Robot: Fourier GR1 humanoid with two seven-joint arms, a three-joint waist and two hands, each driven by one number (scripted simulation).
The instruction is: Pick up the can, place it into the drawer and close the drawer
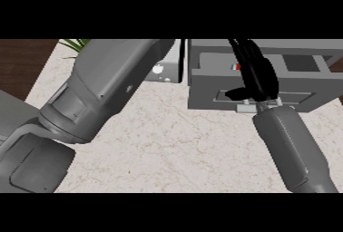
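The grey drawer unit stands at the counter's far right, its top side showing an open compartment. My right hand is stretched over it, fingers straight and pointing away from me, thumb sticking out to the left. A small red and white bit of the can peeks out at the left edge of the fingers, inside the compartment; the rest of it is hidden by the hand. My left forearm crosses the left half of the view, and its hand is out of the picture.
A grey panel with a white spot stands just left of the drawer unit. Green leaves show at the far left corner. The beige stone counter ends at dark wood on the left.
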